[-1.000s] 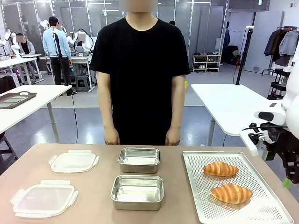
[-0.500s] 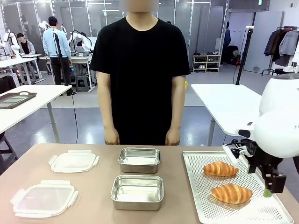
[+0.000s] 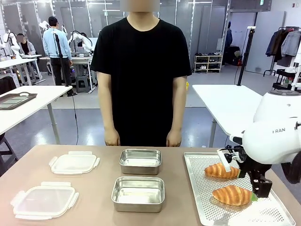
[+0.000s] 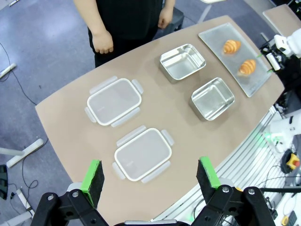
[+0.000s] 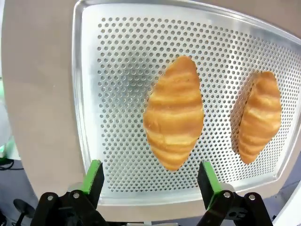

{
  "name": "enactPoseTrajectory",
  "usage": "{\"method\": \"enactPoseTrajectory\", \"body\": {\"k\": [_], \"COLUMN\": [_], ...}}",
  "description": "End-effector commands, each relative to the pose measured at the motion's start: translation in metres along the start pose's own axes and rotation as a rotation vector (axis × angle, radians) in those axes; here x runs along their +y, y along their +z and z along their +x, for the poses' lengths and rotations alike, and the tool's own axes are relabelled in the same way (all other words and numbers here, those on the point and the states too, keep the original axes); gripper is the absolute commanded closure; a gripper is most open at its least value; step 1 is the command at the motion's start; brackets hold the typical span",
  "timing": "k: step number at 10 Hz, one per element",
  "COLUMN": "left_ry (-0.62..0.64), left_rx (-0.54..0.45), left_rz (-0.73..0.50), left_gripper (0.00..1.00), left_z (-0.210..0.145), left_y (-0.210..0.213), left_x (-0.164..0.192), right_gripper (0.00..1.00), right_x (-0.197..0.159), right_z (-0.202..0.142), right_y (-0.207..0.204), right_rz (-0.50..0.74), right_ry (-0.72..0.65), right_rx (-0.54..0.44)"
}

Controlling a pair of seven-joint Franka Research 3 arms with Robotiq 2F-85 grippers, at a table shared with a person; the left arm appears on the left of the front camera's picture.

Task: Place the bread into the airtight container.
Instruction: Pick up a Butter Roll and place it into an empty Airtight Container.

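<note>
Two croissants lie on a perforated metal tray (image 3: 201, 188) at the table's right, the far croissant (image 3: 221, 170) and the near croissant (image 3: 232, 195). My right gripper (image 3: 254, 190) hangs open just above the near croissant's right end. In the right wrist view the near croissant (image 5: 174, 113) lies ahead between the open fingers of that gripper (image 5: 150, 183), with the far croissant (image 5: 260, 115) beside it. Two lidless steel containers, far (image 3: 139, 161) and near (image 3: 138, 193), stand mid-table. My left gripper (image 4: 150, 174) is open high above the table.
Two clear lids (image 3: 74, 162) (image 3: 44, 200) lie at the table's left. A person stands at the far edge with both hands (image 3: 112, 137) hanging down. The left wrist view shows both containers (image 4: 182, 61) (image 4: 213, 98) and the tray (image 4: 257, 81).
My right arm has swung in from the right edge, leftward and down, until its gripper hangs over the near croissant on the tray. Nothing else has moved.
</note>
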State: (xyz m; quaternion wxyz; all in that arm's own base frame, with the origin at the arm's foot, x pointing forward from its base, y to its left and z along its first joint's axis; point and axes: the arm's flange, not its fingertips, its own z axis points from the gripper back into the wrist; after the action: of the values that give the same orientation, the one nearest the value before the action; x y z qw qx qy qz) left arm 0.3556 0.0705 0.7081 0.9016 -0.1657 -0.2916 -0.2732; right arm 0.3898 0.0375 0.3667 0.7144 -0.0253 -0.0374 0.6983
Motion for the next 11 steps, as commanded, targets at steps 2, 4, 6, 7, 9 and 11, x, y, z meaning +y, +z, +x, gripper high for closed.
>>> {"method": "enactPoseTrajectory", "body": {"k": [2, 4, 6, 7, 9, 11], "left_ry": [-0.008, -0.008, -0.008, -0.008, -0.008, -0.008], "left_rx": [0.001, 0.001, 0.001, 0.001, 0.001, 0.001], "left_rz": [-0.004, -0.004, -0.004, -0.004, -0.004, -0.004], "left_gripper": [0.0, 0.0, 0.0, 0.0, 0.0, 0.0], "left_z": [0.0, 0.0, 0.0, 0.0, 0.0, 0.0], "left_y": [0.001, 0.001, 0.001, 0.001, 0.001, 0.001], "left_x": [-0.001, -0.001, -0.001, -0.001, -0.001, -0.001], "right_gripper": [0.0, 0.0, 0.0, 0.0, 0.0, 0.0], "right_x": [-0.01, -0.017, -0.021, -0.023, -0.03, -0.034], "right_z": [-0.003, -0.002, 0.0, 0.003, 0.005, 0.008], "right_y": [-0.021, -0.03, -0.043, -0.051, -0.06, -0.069], "right_rz": [0.003, -0.014, -0.014, 0.007, 0.014, 0.017], "right_ry": [-0.004, 0.0, 0.023, 0.021, -0.001, 0.005], "right_rx": [-0.025, -0.035, -0.059, -0.059, -0.066, -0.05]}}
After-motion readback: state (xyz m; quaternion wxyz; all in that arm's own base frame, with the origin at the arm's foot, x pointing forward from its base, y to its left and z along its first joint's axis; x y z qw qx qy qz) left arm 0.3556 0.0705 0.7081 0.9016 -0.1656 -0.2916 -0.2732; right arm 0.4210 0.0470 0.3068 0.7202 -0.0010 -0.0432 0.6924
